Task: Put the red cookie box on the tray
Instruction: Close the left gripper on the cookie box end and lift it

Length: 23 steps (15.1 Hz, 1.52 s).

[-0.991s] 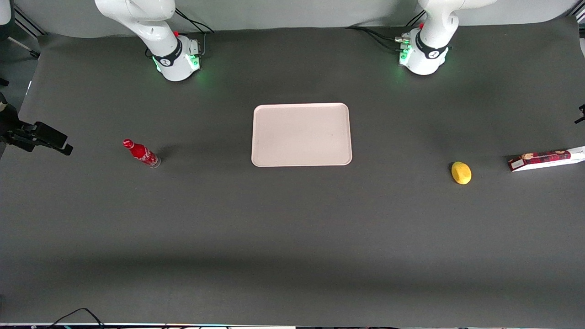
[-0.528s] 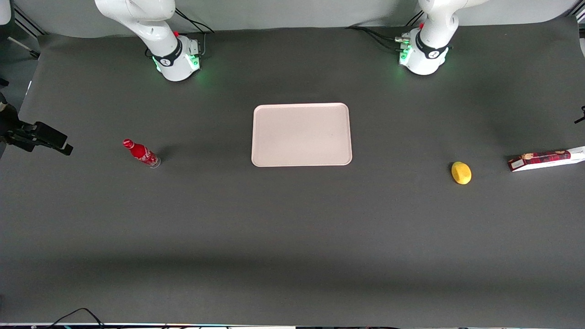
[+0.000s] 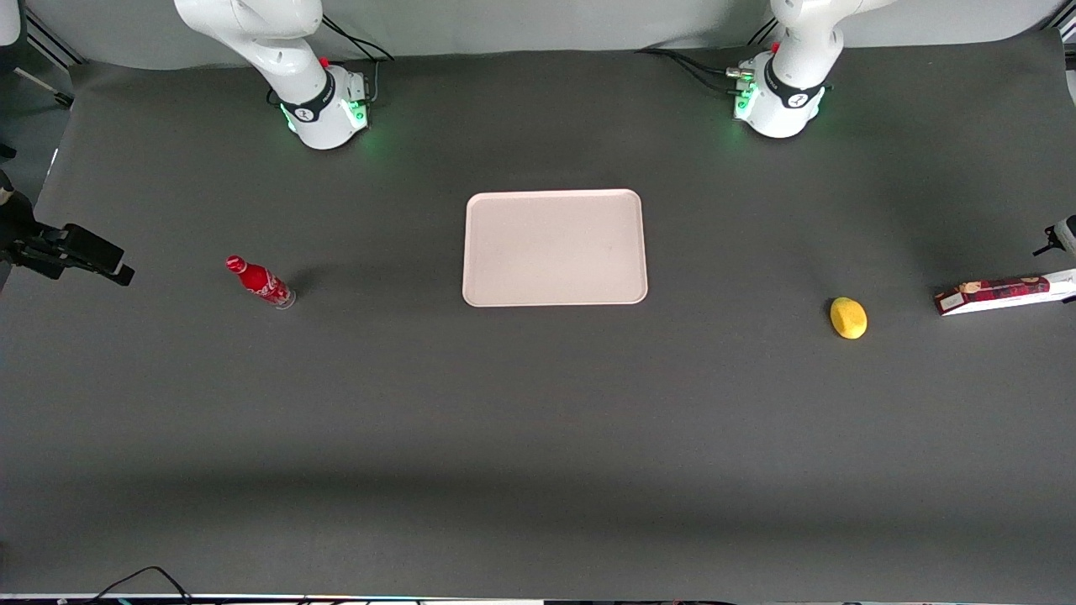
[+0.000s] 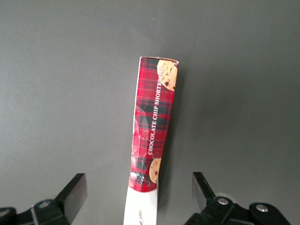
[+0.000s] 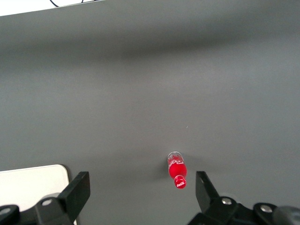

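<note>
The red cookie box lies on the dark table at the working arm's end, partly cut off by the picture's edge. In the left wrist view the red cookie box shows a red tartan face with cookie pictures and a white end. My left gripper hangs above it, open, with one finger on each side of the white end and clear of it. Only a small part of the gripper shows in the front view. The pale pinkish tray lies bare at the table's middle, far from the box.
A yellow lemon lies between the tray and the box, a little nearer the front camera. A red bottle stands toward the parked arm's end and also shows in the right wrist view, as does a tray corner.
More of the left gripper has come into the front view's edge, closer to the box. The box, tray, lemon and bottle have not moved.
</note>
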### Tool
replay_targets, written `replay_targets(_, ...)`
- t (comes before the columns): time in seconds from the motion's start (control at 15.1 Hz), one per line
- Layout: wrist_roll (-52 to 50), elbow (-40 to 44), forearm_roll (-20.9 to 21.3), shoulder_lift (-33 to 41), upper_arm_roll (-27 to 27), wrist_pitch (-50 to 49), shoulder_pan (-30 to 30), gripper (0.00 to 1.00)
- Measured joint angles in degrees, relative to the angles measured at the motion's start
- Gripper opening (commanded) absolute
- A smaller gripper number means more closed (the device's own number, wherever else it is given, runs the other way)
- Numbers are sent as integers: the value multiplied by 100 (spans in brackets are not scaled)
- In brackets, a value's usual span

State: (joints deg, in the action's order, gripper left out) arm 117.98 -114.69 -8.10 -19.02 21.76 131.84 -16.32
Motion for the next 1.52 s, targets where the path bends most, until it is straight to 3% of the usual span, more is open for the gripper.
replay_targets(0.53, 536, 215, -602, -592, -2, 329, -124, 100)
replay_targets(1.39, 651, 220, -700, -1040, -5, 441, -137, 100)
replay_targets(1.52, 656, 227, -774, -1099, -5, 455, -138, 88)
